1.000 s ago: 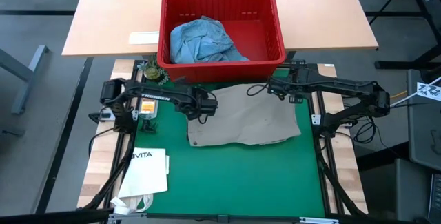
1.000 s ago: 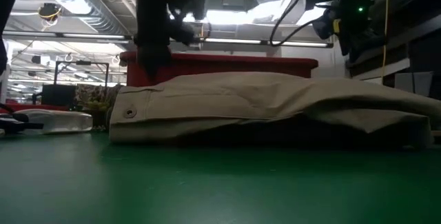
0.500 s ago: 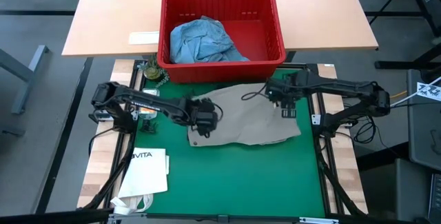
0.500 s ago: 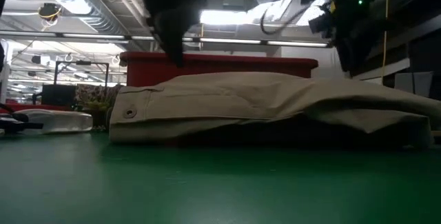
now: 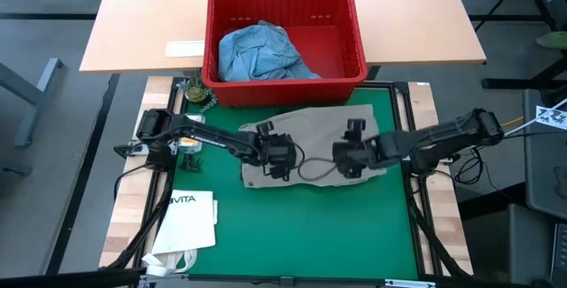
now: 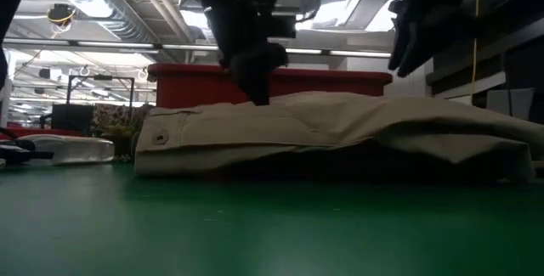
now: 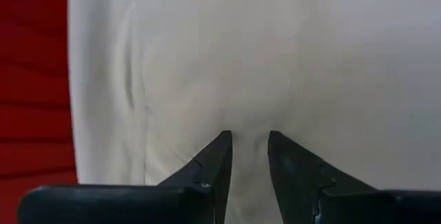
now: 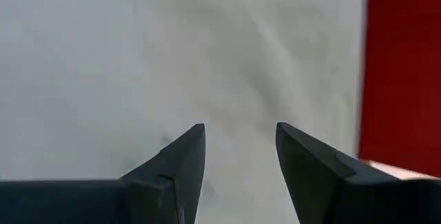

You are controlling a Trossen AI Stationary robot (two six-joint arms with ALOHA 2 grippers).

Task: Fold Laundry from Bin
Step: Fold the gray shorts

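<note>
While the khaki garment (image 5: 314,151) lies flat just before the red bin (image 5: 285,44), long axis across the green mat (image 5: 310,226), left gripper (image 7: 248,138) hovers just above its cloth, narrowly parted; right gripper (image 8: 240,141) hovers agape above it.

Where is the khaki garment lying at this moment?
In the high view, the khaki garment lies flat on the green mat, just in front of the red bin, with both grippers over it.

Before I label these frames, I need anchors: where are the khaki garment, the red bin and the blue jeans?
khaki garment (image 5: 314,151): high view, bare cloth between the two arms.
red bin (image 5: 345,22): high view, inner right wall.
blue jeans (image 5: 257,50): high view, middle of the crumpled heap inside the bin.
</note>
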